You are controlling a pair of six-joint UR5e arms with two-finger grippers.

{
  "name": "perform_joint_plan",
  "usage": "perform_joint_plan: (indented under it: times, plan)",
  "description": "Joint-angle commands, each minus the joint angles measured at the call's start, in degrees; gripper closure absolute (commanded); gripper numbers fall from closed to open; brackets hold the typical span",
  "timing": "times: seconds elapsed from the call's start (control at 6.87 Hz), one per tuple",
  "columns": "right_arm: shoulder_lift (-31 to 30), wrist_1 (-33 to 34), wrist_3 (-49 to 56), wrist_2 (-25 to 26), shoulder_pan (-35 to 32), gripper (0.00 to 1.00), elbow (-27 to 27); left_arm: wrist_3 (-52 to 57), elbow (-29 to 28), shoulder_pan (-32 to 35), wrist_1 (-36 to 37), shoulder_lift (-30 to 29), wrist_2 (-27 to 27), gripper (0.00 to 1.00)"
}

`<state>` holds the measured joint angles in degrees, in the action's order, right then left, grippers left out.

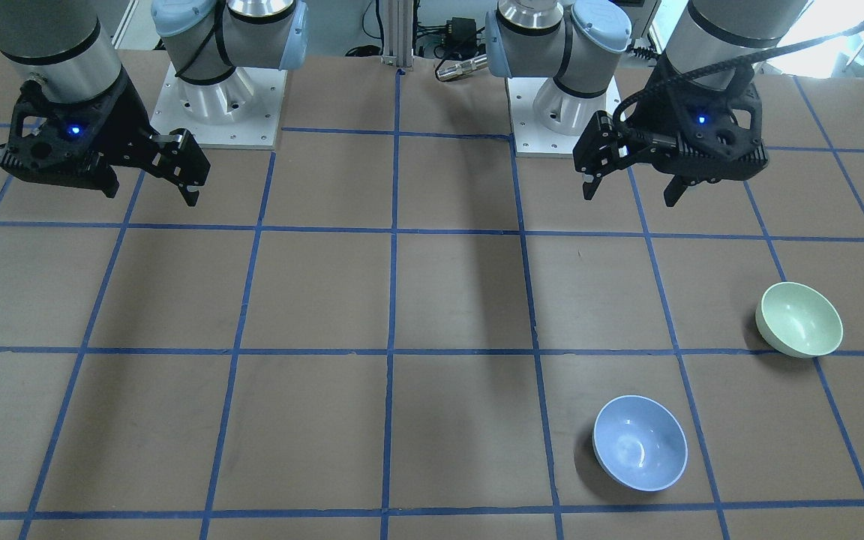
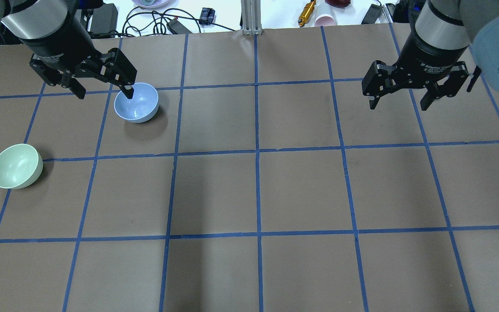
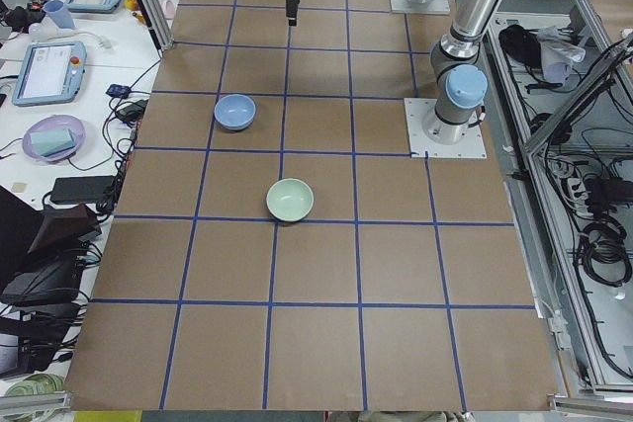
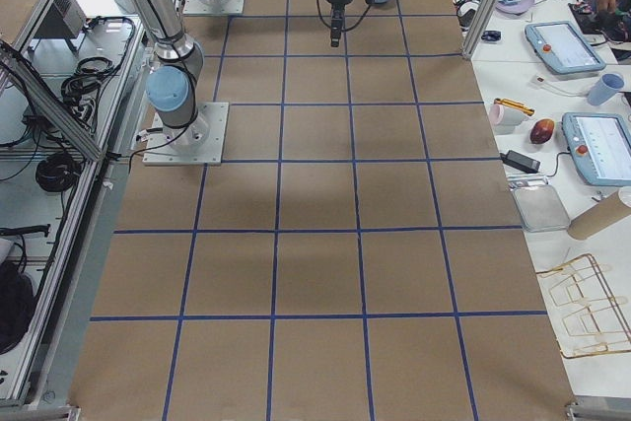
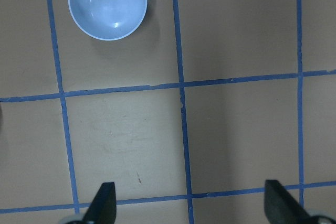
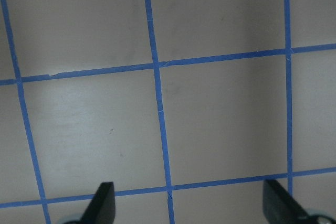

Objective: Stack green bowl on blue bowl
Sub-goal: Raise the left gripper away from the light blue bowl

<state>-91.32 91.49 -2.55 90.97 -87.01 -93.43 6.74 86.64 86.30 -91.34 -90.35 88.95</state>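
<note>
**Stack not begun: both bowls sit apart on the table**

Status: we judge the task to be at its very start. The green bowl (image 1: pixel 799 319) stands upright on the table (image 1: pixel 432 300), far out on the robot's left side, its base over a blue tape line. The blue bowl (image 1: pixel 640 442) stands upright and empty in its own taped square, farther from the robot's base and well apart from the green one. Nothing rests in either bowl.

Left gripper (image 1: pixel 631 196): jaws apart, nothing between them, hanging above the table, well clear of both bowls. Its wrist camera shows only the blue bowl. Right gripper (image 1: pixel 151 195): jaws apart and empty, over bare table on the other half.

Left to do, as we read it: grasp the green bowl, lift, carry it over the blue bowl, lower it in, let go.

Writing: in the overhead view we read "Adaptive Gripper" in part on both gripper bodies. We find no marks on the bowls.
</note>
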Motion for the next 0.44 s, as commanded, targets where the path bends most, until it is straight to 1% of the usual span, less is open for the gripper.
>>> perform_joint_plan:
  times: [0.0, 0.15, 0.29]
  plan:
    - [0.0, 0.0, 0.0, 0.0, 0.0, 0.00, -0.1, 1.6, 0.2, -6.3, -0.1, -1.2, -0.4, 0.00]
    - [0.0, 0.0, 0.0, 0.0, 0.0, 0.00, 0.0, 7.2, 0.5, -10.8, -0.1, -2.2, -0.6, 0.00]
    - [0.0, 0.0, 0.0, 0.0, 0.0, 0.00, 0.0, 9.3, 1.9, -14.0, 0.1, -3.2, -0.9, 0.00]
